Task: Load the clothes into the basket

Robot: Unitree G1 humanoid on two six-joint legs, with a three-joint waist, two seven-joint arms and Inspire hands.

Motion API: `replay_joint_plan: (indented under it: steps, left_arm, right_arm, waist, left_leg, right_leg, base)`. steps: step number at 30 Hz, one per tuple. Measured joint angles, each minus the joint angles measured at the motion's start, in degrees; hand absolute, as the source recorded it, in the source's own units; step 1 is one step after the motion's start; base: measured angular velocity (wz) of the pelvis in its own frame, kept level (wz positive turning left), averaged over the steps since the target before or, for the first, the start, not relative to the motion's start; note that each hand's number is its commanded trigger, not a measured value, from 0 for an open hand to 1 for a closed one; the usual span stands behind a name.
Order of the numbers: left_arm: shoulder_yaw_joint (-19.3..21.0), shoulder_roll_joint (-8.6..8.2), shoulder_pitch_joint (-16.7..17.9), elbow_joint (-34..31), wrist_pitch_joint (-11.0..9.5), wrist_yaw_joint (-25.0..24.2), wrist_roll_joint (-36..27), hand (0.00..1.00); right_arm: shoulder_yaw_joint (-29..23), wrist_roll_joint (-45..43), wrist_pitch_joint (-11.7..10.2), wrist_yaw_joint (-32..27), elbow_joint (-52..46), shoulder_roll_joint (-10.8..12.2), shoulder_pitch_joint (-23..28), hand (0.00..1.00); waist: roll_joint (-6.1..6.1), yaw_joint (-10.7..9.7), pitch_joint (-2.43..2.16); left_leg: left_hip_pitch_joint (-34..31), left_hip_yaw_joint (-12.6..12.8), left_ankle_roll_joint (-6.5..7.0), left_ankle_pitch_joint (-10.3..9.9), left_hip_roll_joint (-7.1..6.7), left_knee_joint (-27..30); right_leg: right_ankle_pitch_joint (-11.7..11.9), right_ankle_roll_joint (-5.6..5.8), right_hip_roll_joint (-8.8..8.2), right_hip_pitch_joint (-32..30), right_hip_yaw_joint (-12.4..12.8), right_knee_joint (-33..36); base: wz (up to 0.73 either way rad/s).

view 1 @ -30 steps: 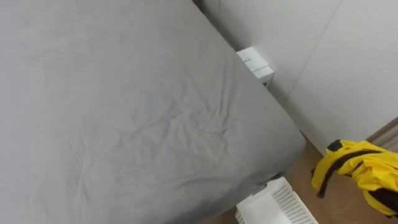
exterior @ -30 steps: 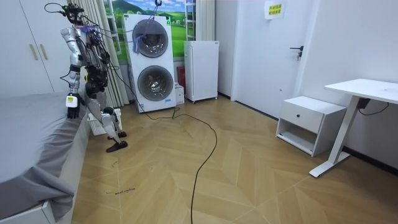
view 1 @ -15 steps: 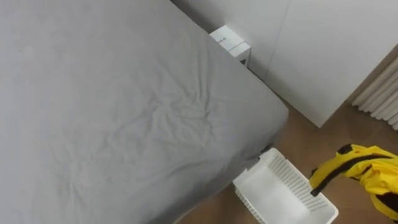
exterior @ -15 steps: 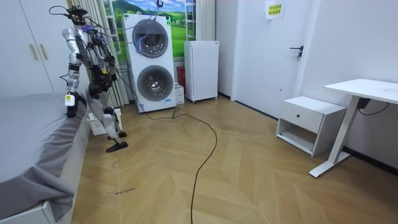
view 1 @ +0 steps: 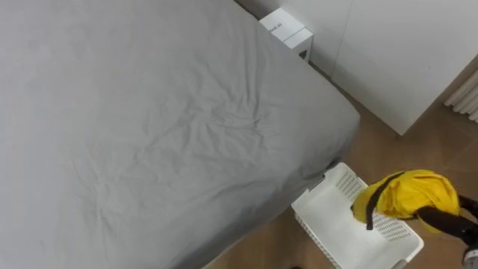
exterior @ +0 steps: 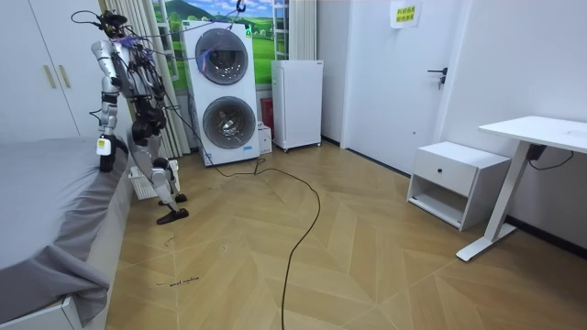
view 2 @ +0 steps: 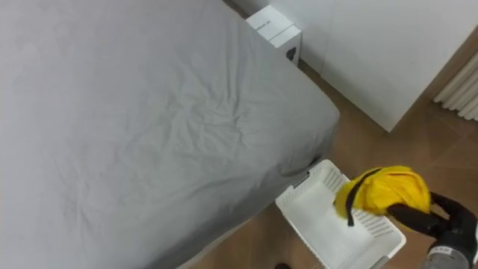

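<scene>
Right hand (view 2: 435, 217) is in at the lower right, dark fingers opening on a bunched yellow garment (view 2: 385, 188). The grip on that cloth is loosening! The garment hangs over the right-hand part of the white basket (view 2: 314, 213), a dark strap dangling from its near edge towards the slatted wall. Whether the cloth touches the basket, I cannot tell.

The basket sits on the wood floor (view 2: 373, 142), just beside the corner of the bed (view 2: 149, 127), one end tucked against the draped grey sheet. The sheet is creased across the middle. Beyond the bed's far edge a small white box (view 2: 274, 28) stands against a white wardrobe (view 2: 388, 52), and curtain (view 2: 463, 93) folds show at the right edge.

In the room view the robot stands upright at the far end of the bed, facing the wardrobe, with the stacked washers (exterior: 223, 92) near its right side. Left hand (exterior: 105, 161) hangs low beside the bed's edge; its fingers I cannot make out.
</scene>
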Motion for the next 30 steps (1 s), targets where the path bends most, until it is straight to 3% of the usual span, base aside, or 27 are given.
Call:
replay_joint_plan:
  steps: [3,7,12,15,16,20,22,30]
  left_arm:
    - [0.01,0.01,-0.59,0.00,-0.07,-0.75,-1.63,0.00]
    - [0.01,0.01,-0.47,0.07,-0.08,-0.90,-5.17,0.00]
    - [0.00,0.01,-0.77,0.16,-0.08,-0.93,-5.58,0.00]
    - [0.02,0.19,-0.95,0.18,-0.07,-0.88,-5.50,0.00]
    - [0.02,0.32,-0.93,0.21,-0.06,-0.81,-5.51,0.00]
    - [0.01,0.54,-0.87,0.28,-0.08,-0.44,-5.64,0.00]
    - [0.01,0.99,-0.94,0.28,-0.08,-0.43,-5.60,0.00]
    - [-0.53,1.03,-0.18,0.33,-0.94,-0.79,-5.46,0.00]
  right_arm:
    - [0.34,0.01,-0.50,0.31,1.13,0.04,-0.33,0.00]
    - [0.65,0.21,-1.74,0.24,4.08,0.07,-1.11,0.00]
    - [0.50,0.54,-1.73,-1.28,4.83,0.19,-0.50,0.00]
    - [0.50,0.57,-1.68,-1.52,4.83,0.36,-0.49,0.00]
    - [0.50,0.59,-1.61,-1.58,4.83,0.45,-0.41,0.00]
    - [0.64,0.71,-1.58,-2.02,4.83,0.57,0.77,0.00]
    - [1.13,0.86,-1.60,-2.91,4.55,0.65,1.28,0.00]
    - [1.66,5.86,-1.57,-2.53,5.11,2.39,4.43,0.00]
  waist:
    - [0.00,1.06,-0.01]
    - [0.01,1.13,-0.02]
    - [-0.18,0.92,-0.05]
    - [-0.92,0.89,-0.01]
    - [-1.43,0.89,0.23]
    - [-2.81,0.96,-0.01]
    - [-3.52,0.96,-0.35]
    - [-4.15,1.20,-0.17]
  left_leg:
    - [-0.36,-0.05,0.06,0.05,0.01,0.19]
    - [-0.78,-0.31,0.07,0.07,0.12,0.52]
    - [-0.76,-1.45,0.07,0.08,0.18,0.53]
    - [-0.48,-1.92,0.07,0.08,0.10,0.52]
    - [-0.02,-1.99,0.07,0.08,0.08,0.50]
    - [1.39,-2.39,0.07,0.08,0.11,0.50]
    - [1.46,-2.79,0.07,0.08,0.11,0.50]
    - [4.58,-5.30,0.07,0.07,0.27,-0.03]
  right_leg:
    - [0.01,0.00,-0.14,0.01,-0.14,-0.34]
    - [0.02,-0.01,-0.24,0.16,-0.45,-0.64]
    - [0.03,-0.06,-0.51,0.82,-1.83,-1.27]
    - [0.02,-0.08,-0.93,1.17,-3.47,-1.28]
    - [0.02,-0.08,-1.03,1.79,-3.83,-1.41]
    - [0.04,-0.07,-1.22,3.94,-4.60,-2.78]
    - [0.21,0.02,-1.22,4.37,-4.72,-3.23]
    - [0.56,-0.09,-1.59,10.03,-7.67,-6.20]
  base:
    - [0.02]
    - [0.01]
    - [0.10]
    - [0.07]
    - [0.08]
    - [0.10]
    - [0.08]
    - [0.17]
